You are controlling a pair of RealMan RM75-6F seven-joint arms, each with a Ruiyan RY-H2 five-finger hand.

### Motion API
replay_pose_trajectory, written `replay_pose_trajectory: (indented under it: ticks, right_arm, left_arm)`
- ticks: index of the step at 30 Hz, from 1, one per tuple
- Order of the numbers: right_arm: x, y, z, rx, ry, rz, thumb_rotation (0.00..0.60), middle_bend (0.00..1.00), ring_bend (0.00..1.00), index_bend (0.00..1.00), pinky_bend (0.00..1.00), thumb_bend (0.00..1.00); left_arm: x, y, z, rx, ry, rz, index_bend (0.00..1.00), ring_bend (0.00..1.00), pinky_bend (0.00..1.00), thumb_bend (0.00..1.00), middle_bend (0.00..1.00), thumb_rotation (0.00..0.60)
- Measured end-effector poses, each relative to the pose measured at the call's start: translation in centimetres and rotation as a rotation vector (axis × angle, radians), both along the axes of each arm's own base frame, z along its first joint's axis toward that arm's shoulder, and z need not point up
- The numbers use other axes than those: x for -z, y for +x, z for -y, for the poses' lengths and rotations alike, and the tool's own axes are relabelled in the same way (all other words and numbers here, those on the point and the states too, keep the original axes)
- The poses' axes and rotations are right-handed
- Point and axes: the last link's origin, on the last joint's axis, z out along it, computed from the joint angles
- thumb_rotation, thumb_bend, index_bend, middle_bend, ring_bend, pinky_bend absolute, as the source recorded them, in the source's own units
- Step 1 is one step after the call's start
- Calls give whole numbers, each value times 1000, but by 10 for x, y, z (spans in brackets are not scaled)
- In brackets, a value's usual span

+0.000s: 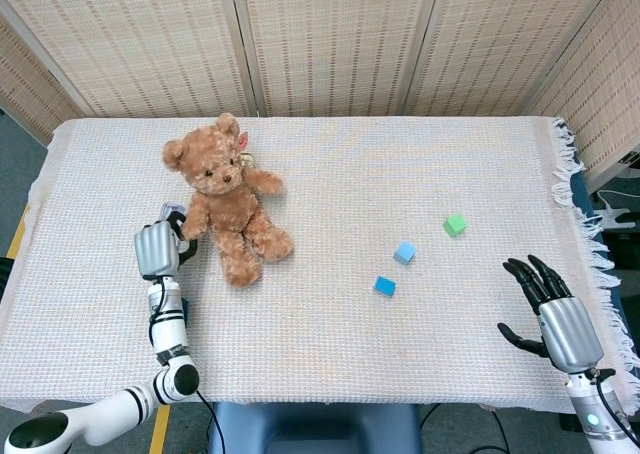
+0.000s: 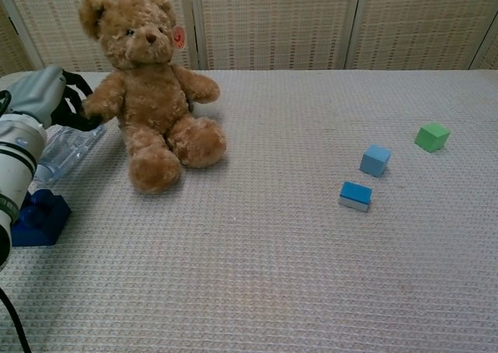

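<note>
From the head view, the left hand point(image 1: 157, 249) pinches the paw of the brown plush teddy bear point(image 1: 227, 198), which sits at ten o'clock on the cloth-covered tabletop point(image 1: 330, 174). The right hand point(image 1: 552, 306) hovers at four o'clock, fingers spread, holding nothing. In the chest view, a clear plastic bottle point(image 2: 68, 148) lies beneath the left hand point(image 2: 47, 96), at the bear's point(image 2: 152, 89) nine o'clock.

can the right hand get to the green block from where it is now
Probably yes. The right hand hangs open near the table's right edge, and the green block sits apart from the other blocks with only bare cloth between them; nothing stands in the way.
</note>
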Motion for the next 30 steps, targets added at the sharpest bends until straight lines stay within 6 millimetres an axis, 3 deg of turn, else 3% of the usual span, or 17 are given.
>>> replay_pose_trajectory:
  ticks: [4, 13, 22, 30]
  right_arm:
    - [-1, 0, 0, 0, -3, 3, 600, 96, 0, 109, 128, 95]
    - [0, 0, 0, -1, -1, 3, 600, 96, 0, 109, 128, 95]
    - [0, 0, 0, 0, -2, 5, 600, 96, 0, 109, 128, 94]
    - [0, 0, 0, 0, -1, 4, 600, 96, 0, 109, 128, 95]
  left_arm:
    - [3, 2, 2, -43, -60, 8, 525, 515, 463, 357, 592, 600]
    - [-6, 8, 1, 74, 34, 38, 520, 510, 464, 357, 589, 600]
    - [0, 2, 4, -3, -52, 15, 515, 510, 466, 357, 584, 600]
    - [-8, 7, 3, 93, 37, 37, 510, 506, 465, 357, 583, 600]
